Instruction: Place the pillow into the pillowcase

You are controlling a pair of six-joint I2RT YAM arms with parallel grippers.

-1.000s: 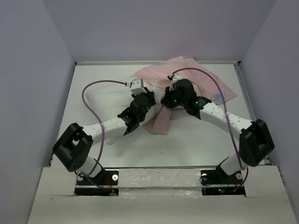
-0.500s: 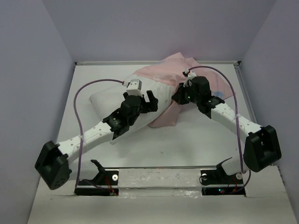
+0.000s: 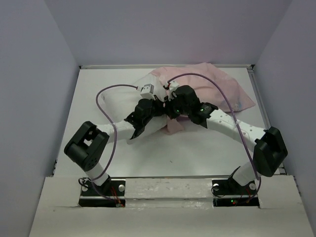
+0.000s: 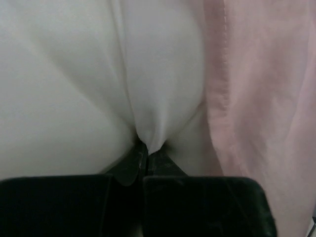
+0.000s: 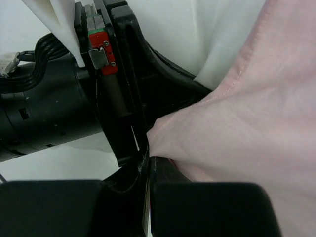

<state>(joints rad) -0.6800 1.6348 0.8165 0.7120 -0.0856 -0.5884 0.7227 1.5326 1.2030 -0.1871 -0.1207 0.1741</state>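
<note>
Pillow (image 3: 116, 101) long axis runs diagonally from near left to far right, with its right end inside the pillowcase (image 3: 222, 86). Left gripper (image 4: 144, 154) is clamped on pillow fabric; right gripper (image 5: 146, 159) is clamped on the pillowcase hem.

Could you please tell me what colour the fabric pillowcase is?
Pale pink; the thin fabric pillowcase shows best in the right wrist view.

Robotics lab test cell, white table (image 3: 207, 148) boxed in by plain pale lavender walls (image 3: 168, 29) on its left, right and far sides, left arm (image 3: 118, 131) and right arm (image 3: 232, 126) bolted at the table's near edge, purple cables (image 3: 98, 97) looping above it
</note>
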